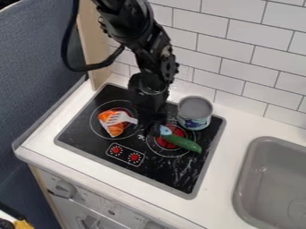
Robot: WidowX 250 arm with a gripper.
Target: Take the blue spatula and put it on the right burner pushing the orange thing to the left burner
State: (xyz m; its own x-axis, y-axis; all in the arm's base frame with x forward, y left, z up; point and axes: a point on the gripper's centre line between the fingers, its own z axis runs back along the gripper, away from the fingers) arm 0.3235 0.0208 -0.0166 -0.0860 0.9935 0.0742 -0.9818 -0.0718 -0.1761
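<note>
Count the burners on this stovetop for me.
2: the left burner, beneath the orange piece and white spatula head; the right burner, crossed by the green piece. The arm hides some stovetop, but a third seems unlikely.

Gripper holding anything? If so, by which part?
Can't be told. The gripper covers part of the spatula behind its slotted head, hiding whether it grips there.
</note>
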